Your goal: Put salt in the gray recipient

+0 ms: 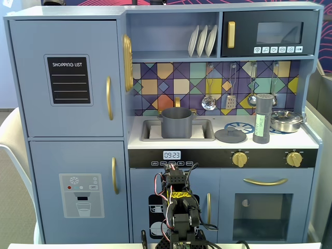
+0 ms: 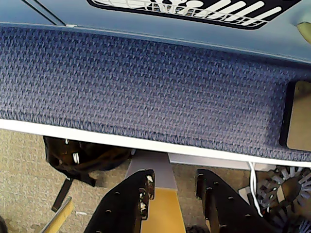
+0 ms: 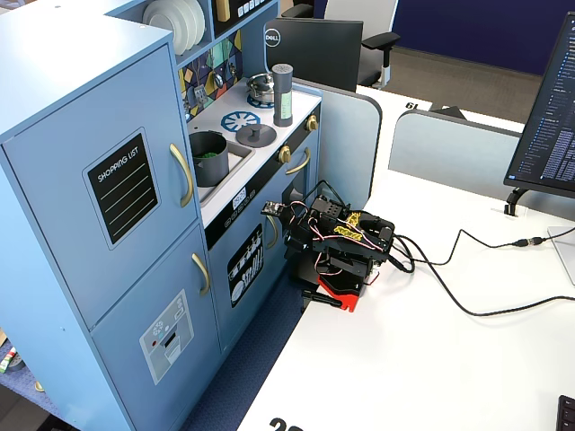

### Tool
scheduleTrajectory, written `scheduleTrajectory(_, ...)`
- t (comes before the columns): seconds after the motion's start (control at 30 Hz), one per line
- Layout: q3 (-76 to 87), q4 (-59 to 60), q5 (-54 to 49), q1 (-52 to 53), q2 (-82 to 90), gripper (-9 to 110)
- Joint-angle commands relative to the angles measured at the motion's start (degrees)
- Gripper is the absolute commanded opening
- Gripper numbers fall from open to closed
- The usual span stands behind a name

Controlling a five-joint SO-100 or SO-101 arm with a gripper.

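1. Gray pot (image 1: 176,122) standing in the sink, left of the salt grinder (image 1: 263,119), well apart.
2. Flat gray lid (image 1: 230,135) lying on the surface, just left of the grinder.
3. Grinder upright, with the steel pan (image 1: 286,121) just to its right.
4. Fingers (image 2: 171,187) below the counter, slightly parted, holding nothing.

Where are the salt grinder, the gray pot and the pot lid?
salt grinder (image 1: 262,120), a fixed view, middle of its body.
gray pot (image 1: 177,124), a fixed view, front wall.
pot lid (image 1: 231,135), a fixed view, flat top.
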Motion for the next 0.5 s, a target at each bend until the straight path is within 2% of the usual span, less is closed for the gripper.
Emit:
scheduleTrajectory(0.0,-0.35,0.26,0.79,1.58,0.26,0)
scheduleTrajectory(0.27,-0.35,0.26,0.53,2.81,0.26,0)
scheduleTrajectory(0.37,-0.62,-0.18,-2.46,4.31,0.26,0)
scheduleTrajectory(0.47,-5.54,-1.58,0.35,7.73,-1.23,0)
